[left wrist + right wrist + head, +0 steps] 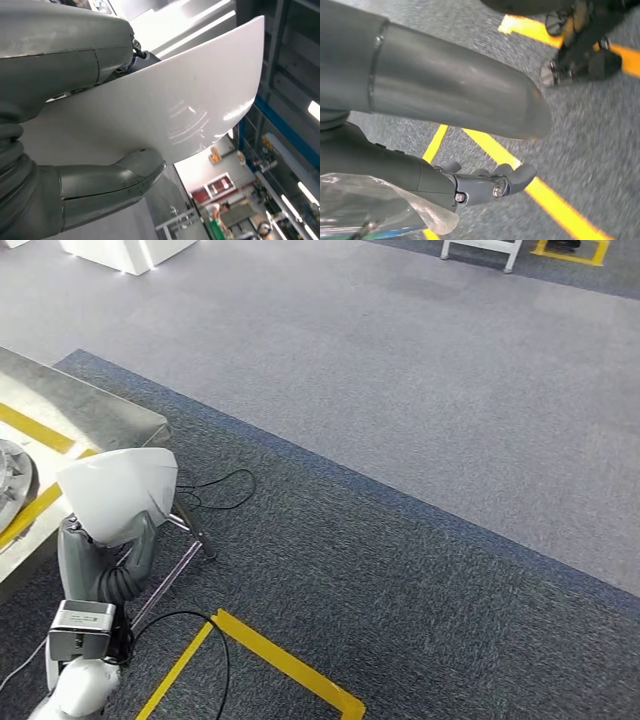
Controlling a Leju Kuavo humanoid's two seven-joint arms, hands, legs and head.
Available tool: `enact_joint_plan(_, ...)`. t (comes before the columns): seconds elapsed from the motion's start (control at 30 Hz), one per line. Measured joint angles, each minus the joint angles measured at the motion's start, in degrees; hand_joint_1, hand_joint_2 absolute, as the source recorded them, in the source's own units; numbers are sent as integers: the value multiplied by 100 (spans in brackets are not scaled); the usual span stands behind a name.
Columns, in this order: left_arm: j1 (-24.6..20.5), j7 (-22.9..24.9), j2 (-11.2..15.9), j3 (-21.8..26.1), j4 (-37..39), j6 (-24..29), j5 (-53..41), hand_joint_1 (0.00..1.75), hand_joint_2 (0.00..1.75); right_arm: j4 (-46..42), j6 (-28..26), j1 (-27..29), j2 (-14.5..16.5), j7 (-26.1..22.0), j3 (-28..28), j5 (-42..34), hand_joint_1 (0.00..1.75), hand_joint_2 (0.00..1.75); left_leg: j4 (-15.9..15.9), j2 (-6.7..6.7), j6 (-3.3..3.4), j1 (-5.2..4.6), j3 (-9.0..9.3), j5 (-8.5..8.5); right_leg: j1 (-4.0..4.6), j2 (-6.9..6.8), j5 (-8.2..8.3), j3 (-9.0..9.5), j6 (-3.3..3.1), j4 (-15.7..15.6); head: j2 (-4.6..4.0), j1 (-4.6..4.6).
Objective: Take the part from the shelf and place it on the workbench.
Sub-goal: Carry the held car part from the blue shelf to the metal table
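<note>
We hold the white part in our left hand, low in the head view at approx 8 o'clock from centre. The part is a smooth, glossy curved shell, and its edge overlaps the corner of the metal workbench in this view; whether it touches the bench top, we cannot tell. In the left wrist view the same part sits between the thick grey thumb on one face and the rest of the hand on the other face, so the hand is closed around it in a firm grip.

The workbench comes in at 9 to 10 o'clock, w/ yellow tape strips on its top and a grey round metal piece at the far left edge. Black cables lie on the dark carpet just beside the bench leg. A yellow floor line runs at 6 o'clock.

Our right hand hangs over the carpet and yellow lines; fingers are curled in a little but apart, and they grip nothing. A clear plastic piece shows near the wrist.
</note>
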Motion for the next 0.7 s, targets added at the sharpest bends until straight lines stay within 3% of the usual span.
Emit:
enact_joint_plan(0.07, -1, 0, -2, 0, 1, -1, 1, 175, 175, 2, 5, 7, 0, 2, 1, 1, 0, 0, 679, 104, -58, 48, -359, -251, -1, -180, -37, 32, -10, -2, 0, -11)
enact_joint_plan(0.1, 3, 0, -2, 0, 1, -2, 2, 175, 175, 2, 6, 6, 0, 2, 1, 1, 0, 0, 836, 118, -81, 74, -453, -249, -3, -270, -58, 49, -2, -1, 0, -12)
enact_joint_plan(0.13, 5, 0, -2, 0, 1, -2, 2, 175, 175, 3, 6, 2, 0, 3, 2, 1, 0, 0, 764, 137, -97, 95, -430, -133, -7, -352, -79, 73, 12, 0, 0, -12)
enact_joint_plan(0.17, 6, 0, -2, 0, 1, -2, 2, 175, 175, 3, 6, -3, 1, 3, 2, 1, 0, 0, 484, 187, -104, 108, -296, 64, -10, -429, -103, 106, 30, 0, 0, -12)
enact_joint_plan(0.23, 0, 0, -3, -1, 1, -2, 2, 175, 175, 2, 4, -3, 1, 2, 2, 0, 0, 0, -267, 451, -80, 83, 81, 393, 4, -562, -163, 174, 89, 4, 0, -14)
enact_joint_plan(0.3, -6, 0, -4, 0, 1, -2, 3, 175, 175, 1, 3, -4, 0, 2, 2, 0, 0, 0, -637, 629, 0, 31, 259, 452, 38, -680, -217, 220, 162, 1, 1, -5)
enact_joint_plan(0.37, 1, 0, -2, 1, -1, -2, 3, 175, 175, 1, 4, -20, 0, 1, 5, 0, 0, 0, -659, 529, 96, 8, 254, 426, 44, -801, -249, 275, 231, -27, 2, 8)
enact_joint_plan(0.4, 9, -1, -1, 2, -2, -1, 3, 175, 175, 0, 4, -31, 0, 1, 8, 0, 0, 0, -678, 463, 136, 14, 263, 432, 32, -767, -281, 293, 266, -22, 2, 20)
enact_joint_plan(0.47, 4, -1, 0, 3, -4, 0, 2, 175, 175, -1, 3, -46, 0, -2, 13, -1, 0, 0, -720, 332, 219, 40, 286, 453, 3, -470, -495, 164, 306, 281, 2, 52)
enact_joint_plan(0.5, 2, -1, -3, 3, -3, -1, 2, 175, 175, -1, 3, -45, 0, -2, 14, -1, 0, 0, -726, 269, 246, 46, 288, 455, -5, -279, -668, -10, 307, 622, 2, 73)
enact_joint_plan(0.57, 0, 0, -6, 1, -1, -3, 2, 175, 175, 0, 3, -30, 0, 3, 14, 2, 0, 0, -722, 119, 278, 40, 285, 446, 0, -121, -954, -446, 297, 1408, 1, 87)
enact_joint_plan(0.6, 4, 0, -6, -1, 0, -4, 2, 175, 175, 1, 3, -21, 0, 5, 14, 3, 0, 0, -719, 37, 282, 35, 290, 440, 4, -105, -964, -603, 291, 1630, 0, 86)
enact_joint_plan(0.63, 5, 0, -5, -1, 1, -4, 2, 175, 175, 1, 3, -13, 0, 7, 15, 5, 0, 0, -716, -51, 283, 32, 299, 434, 6, -97, -846, -658, 283, 1621, 0, 84)
enact_joint_plan(0.7, 5, 0, -6, -2, 1, -4, 2, 175, 175, 1, 4, -9, 0, 5, 17, 4, 0, 0, -706, -226, 262, 35, 327, 415, -3, 12, -360, -482, 255, 1005, 0, 86)
